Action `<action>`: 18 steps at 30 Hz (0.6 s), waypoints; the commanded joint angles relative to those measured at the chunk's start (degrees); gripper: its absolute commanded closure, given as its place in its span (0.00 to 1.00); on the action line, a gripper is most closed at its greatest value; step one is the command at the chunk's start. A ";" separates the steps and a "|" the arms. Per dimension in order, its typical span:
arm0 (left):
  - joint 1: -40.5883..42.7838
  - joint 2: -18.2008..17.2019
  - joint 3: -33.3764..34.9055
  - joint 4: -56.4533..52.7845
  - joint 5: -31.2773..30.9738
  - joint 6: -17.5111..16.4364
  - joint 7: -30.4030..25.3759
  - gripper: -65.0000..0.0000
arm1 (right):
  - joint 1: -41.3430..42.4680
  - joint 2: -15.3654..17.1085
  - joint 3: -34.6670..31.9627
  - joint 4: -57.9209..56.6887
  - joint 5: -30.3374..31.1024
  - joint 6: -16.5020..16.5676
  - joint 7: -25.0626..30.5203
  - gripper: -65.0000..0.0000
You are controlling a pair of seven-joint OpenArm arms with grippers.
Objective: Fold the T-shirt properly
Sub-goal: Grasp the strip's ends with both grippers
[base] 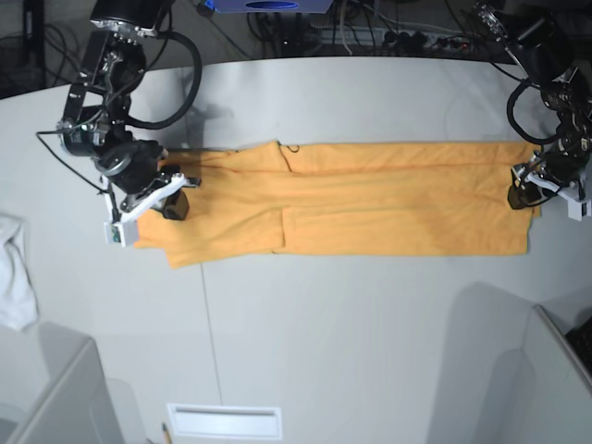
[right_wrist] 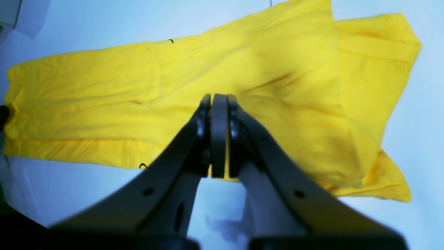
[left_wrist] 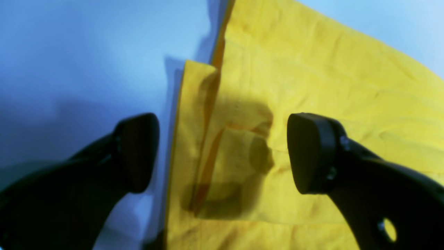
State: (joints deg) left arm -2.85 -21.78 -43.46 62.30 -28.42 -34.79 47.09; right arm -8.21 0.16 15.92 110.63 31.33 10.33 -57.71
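T-shirt (base: 370, 199) flat on table (base: 324, 324), white cloth (base: 14, 273) well apart

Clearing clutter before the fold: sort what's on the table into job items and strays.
Job:
- T-shirt, folded into a long strip
- left claw, open at one end
- right claw, shut at the other end

Strays:
- white cloth
- cables behind the table

T-shirt (base: 370, 199): matt creased cloth; table (base: 351, 324): smooth, matt; tool pads (left_wrist: 308, 152): seemingly plastic
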 commanded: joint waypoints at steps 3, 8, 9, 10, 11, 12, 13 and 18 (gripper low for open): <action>-0.18 -0.42 0.08 -1.42 0.60 -0.34 2.01 0.47 | 0.51 0.41 0.38 1.15 0.89 0.18 1.05 1.00; -0.36 -0.59 0.08 -3.53 0.51 -0.42 1.92 0.95 | -0.28 0.67 0.47 1.15 0.89 0.18 1.49 1.00; -0.36 -0.68 -0.01 -3.53 0.51 -0.42 1.92 1.00 | -0.36 0.67 0.47 1.15 0.89 0.18 1.49 1.00; -0.36 -0.68 -0.36 -3.53 0.51 -0.42 1.92 1.00 | -0.45 0.67 0.47 1.15 0.80 0.18 1.41 1.00; -0.44 -0.77 -0.45 -3.53 0.51 -0.51 1.92 1.00 | -0.80 0.76 0.47 1.15 0.80 0.18 1.49 1.00; -0.62 -1.12 -0.54 -3.18 0.51 -0.51 1.92 1.00 | -0.98 0.76 0.47 1.15 0.89 0.18 1.49 1.00; -0.97 -2.09 -0.54 -2.48 0.51 -0.51 1.92 1.00 | -0.98 0.76 0.47 1.15 0.89 0.18 1.49 1.00; -0.80 -3.76 -1.06 2.62 0.42 -0.51 1.92 1.00 | -1.07 0.76 0.56 1.15 0.89 0.18 1.41 1.00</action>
State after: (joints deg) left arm -2.76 -23.79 -44.05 63.42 -26.87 -34.83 50.41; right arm -9.87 0.62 16.27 110.63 31.33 10.33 -57.23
